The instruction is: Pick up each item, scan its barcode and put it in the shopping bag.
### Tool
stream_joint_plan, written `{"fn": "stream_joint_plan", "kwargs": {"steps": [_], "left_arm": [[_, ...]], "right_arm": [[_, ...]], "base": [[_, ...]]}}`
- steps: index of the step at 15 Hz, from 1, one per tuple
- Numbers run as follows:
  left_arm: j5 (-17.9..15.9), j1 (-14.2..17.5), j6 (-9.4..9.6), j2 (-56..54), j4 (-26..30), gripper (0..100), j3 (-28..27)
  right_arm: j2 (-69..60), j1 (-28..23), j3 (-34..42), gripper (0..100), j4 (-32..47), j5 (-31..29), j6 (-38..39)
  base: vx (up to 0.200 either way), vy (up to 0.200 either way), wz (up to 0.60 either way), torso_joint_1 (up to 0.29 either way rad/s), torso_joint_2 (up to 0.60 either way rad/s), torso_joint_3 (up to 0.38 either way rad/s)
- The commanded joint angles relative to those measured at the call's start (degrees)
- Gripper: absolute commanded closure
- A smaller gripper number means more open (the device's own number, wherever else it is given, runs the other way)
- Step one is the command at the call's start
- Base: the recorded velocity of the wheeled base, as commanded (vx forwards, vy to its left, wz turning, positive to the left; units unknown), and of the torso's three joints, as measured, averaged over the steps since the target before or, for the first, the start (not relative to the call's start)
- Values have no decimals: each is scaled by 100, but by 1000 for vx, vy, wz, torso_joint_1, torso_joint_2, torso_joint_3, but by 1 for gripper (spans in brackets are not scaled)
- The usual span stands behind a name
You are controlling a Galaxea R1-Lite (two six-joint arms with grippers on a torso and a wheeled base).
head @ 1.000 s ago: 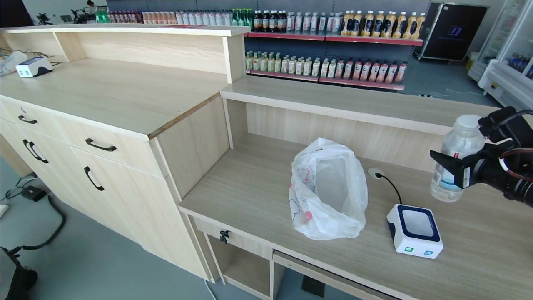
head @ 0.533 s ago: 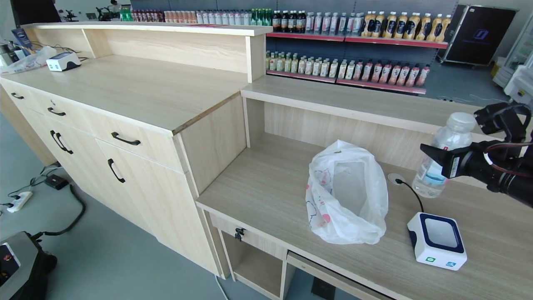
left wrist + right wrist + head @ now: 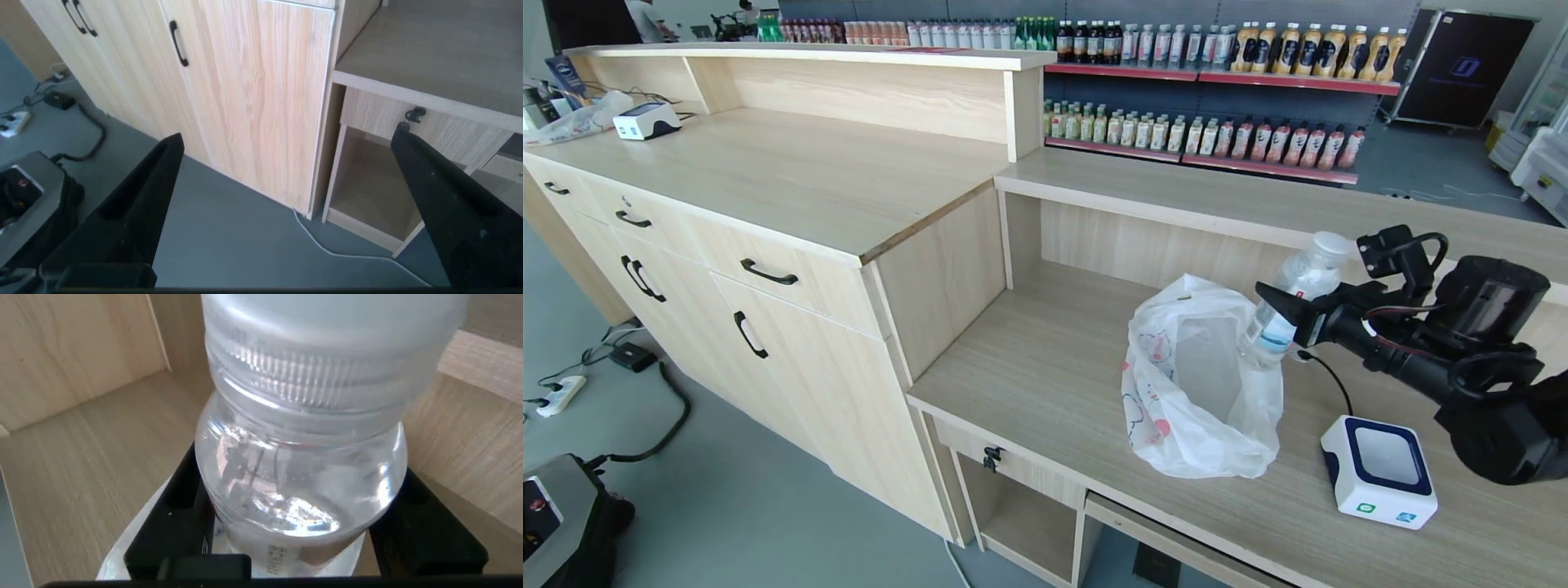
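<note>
Wood bench (image 3: 1045,359): in the head view, pale grained top with the shopping bag standing on it.
Shopping bag (image 3: 1201,384): thin white plastic with a red print, mouth open and facing up.
Water bottle (image 3: 1294,294): clear, white cap, blue and white label; held in the air just over the shopping bag's right rim, tilted with its cap away from the bag. Whether its base touches the plastic I cannot tell.
Right end effector (image 3: 1286,314): black, pinching the water bottle across its body, just right of the shopping bag.
Scanner (image 3: 1380,469): white box with a dark blue frame, on the bench near the shopping bag, to its right and toward the front edge.
Cable (image 3: 1327,371): black, running over the bench from behind the shopping bag's right side to the scanner.
Left end effector (image 3: 286,212): in the left wrist view, its two dark fingers (image 3: 122,220) are spread wide with nothing between them, over grey floor (image 3: 229,237) in front of the cupboard doors (image 3: 245,90).
Water bottle (image 3: 302,457): in the right wrist view, ribbed neck and clear body close up.
Right end effector (image 3: 302,535): its black fingers (image 3: 176,518) press on both sides of the water bottle.
</note>
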Motion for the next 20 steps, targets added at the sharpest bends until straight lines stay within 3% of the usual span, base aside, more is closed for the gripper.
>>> {"fn": "stream_joint_plan", "kwargs": {"steps": [1,20], "left_arm": [[2,0,0,-2,0,0,0],[2,0,0,-2,0,0,0]], "right_arm": [[761,50,-240,100,-160,86,-131],[2633,209,-2490,100,-186,95,-184]], "base": [[0,0,0,0,0,0],[0,0,0,0,0,0]]}}
